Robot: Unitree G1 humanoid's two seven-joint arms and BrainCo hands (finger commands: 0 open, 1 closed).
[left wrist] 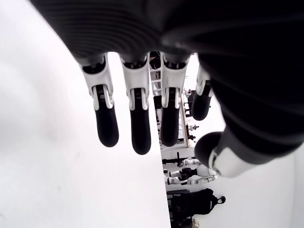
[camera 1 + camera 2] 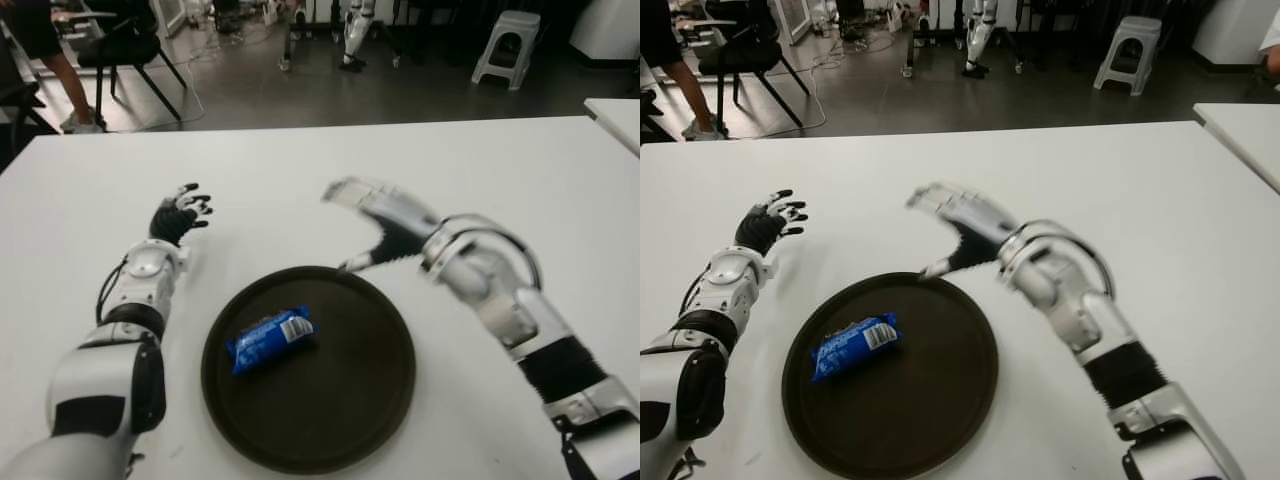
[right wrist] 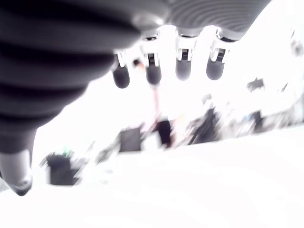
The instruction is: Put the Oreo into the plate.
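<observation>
A blue Oreo packet [image 2: 271, 338] lies inside the dark round plate [image 2: 360, 400], left of its middle. My right hand [image 2: 372, 220] hovers above the plate's far rim, its fingers [image 3: 183, 67] spread and holding nothing. My left hand [image 2: 180, 215] shows to the left of the plate, beyond its far left edge, with its fingers [image 1: 137, 123] stretched out and holding nothing.
The white table [image 2: 300, 170] stretches wide on all sides of the plate. Past its far edge stand a black chair [image 2: 125, 50], a grey stool [image 2: 507, 42] and a person's legs [image 2: 60, 75]. Another white table corner [image 2: 620, 115] shows at the right.
</observation>
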